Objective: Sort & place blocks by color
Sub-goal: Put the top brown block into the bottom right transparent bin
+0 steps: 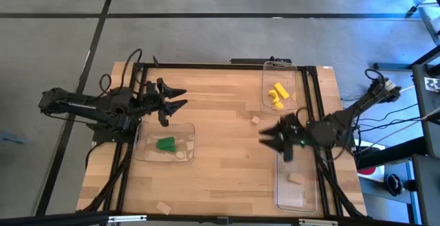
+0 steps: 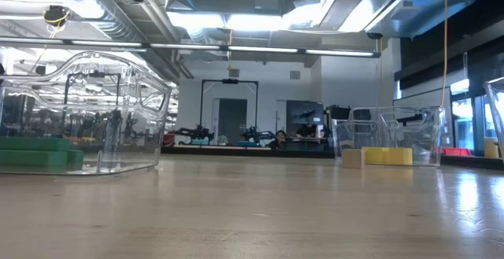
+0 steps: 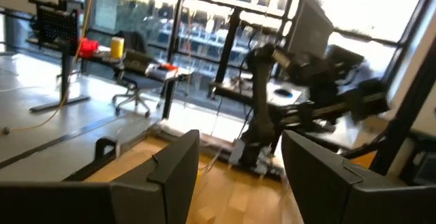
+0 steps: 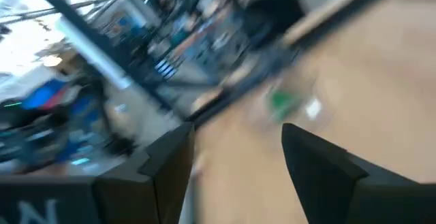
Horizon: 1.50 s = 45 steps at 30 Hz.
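Left gripper (image 1: 180, 97) hangs over the table's far-left part, just beyond the left tray (image 1: 141, 150), fingers spread, holding nothing. Right gripper (image 1: 269, 135) is near table centre-right, between the far-right tray (image 1: 267, 68) and the near-right tray (image 1: 280, 197), fingers also apart & empty.

Blocks so far: green blocks (image 1: 166, 143) lie in the left tray, yellow blocks (image 1: 277, 94) in the far-right tray, one tan block (image 1: 295, 178) in the near-right tray. Loose ones: a small tan block (image 1: 255, 120) on bare wood just beside the far-right tray, near the right gripper, and another tan piece (image 1: 163, 207) at the near edge, left of centre.

Judgement: sorting looks mostly done; the 2 loose tans are left. Likely risks:
- right gripper comes down off-centre on the small tan block → it skids or tips vs. getting pinched.
- that block sits close to the yellow tray, so a wide approach could bump the tray wall.
- near-edge piece could get knocked off the table if nudged.
- tan dropped w/ the yellows = wrong sort.
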Tool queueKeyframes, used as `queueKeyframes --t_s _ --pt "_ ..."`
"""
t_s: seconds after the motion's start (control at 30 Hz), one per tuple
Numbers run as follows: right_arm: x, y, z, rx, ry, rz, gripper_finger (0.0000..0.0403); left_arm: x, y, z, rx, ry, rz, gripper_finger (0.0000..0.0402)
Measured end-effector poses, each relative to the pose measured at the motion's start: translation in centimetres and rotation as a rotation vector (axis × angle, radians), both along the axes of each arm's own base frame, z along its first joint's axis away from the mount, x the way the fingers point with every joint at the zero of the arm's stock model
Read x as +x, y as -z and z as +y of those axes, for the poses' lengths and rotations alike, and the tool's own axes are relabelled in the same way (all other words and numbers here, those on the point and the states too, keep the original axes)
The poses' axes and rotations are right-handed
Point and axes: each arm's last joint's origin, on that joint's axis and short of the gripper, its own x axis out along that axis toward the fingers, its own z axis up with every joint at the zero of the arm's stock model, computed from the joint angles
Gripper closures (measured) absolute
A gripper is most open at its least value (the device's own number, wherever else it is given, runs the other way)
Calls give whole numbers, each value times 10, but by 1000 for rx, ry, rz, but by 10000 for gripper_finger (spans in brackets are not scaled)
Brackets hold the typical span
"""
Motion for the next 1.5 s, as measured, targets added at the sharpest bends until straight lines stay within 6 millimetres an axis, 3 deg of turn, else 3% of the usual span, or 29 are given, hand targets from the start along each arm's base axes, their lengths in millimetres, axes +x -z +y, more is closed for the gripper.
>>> queueKeyframes --t_s 0.23,0.4,0.9,1.5 --pt "23 -4 -45 -332 155 -6 179 -2 -10 -1 -1 29 -112 202" --pt "27 -5 -63 -387 227 7 179 -3 -11 0 -4 17 -113 202" --pt "28 -6 -64 -397 175 -3 179 -3 -10 0 -3 16 -112 202" --pt "28 -4 -66 -296 250 9 179 -3 -10 0 -3 16 -112 202"
